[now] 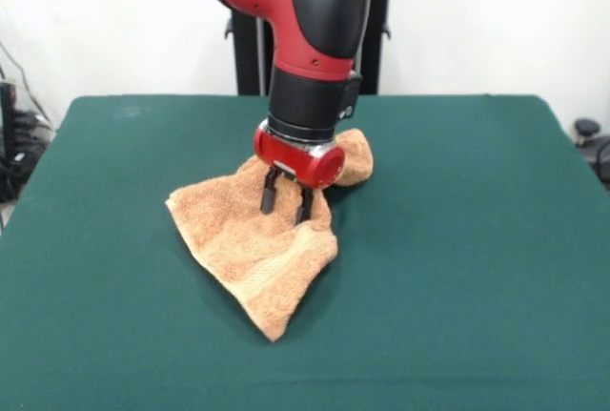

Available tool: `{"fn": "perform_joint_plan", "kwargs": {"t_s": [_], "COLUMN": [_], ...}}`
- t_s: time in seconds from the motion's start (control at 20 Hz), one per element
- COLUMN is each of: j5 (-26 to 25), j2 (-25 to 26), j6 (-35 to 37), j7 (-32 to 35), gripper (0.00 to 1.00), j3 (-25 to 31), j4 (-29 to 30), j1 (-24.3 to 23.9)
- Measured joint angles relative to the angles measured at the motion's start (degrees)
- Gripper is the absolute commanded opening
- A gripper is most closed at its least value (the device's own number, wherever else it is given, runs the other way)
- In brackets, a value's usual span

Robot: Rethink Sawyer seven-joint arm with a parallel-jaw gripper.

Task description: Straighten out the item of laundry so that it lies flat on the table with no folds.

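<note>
The gripper [287, 203], fingers fully open over the folded towel [255, 249], seems about to pinch; next, drag a layer flat.

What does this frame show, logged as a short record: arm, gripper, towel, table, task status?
arm: red and black arm comes down from above over the towel
gripper: gripper open, fingertips down at the towel's middle
towel: orange-tan terry towel crumpled, roughly triangular, one corner pointing toward the camera, a bunched part behind the gripper; woven band visible near the near edge
table: green cloth table, towel near its centre
task status: not flat yet, folds remain
</note>
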Motion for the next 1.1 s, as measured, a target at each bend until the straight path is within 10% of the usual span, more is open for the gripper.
{"fn": "perform_joint_plan", "kwargs": {"t_s": [1.1], "j5": [-1.1], "j2": [2.1], "j6": [-32.6], "j7": [36.6], "gripper": [1.00], "j3": [17.7], "j4": [13.0], "j1": [-15.9]}}
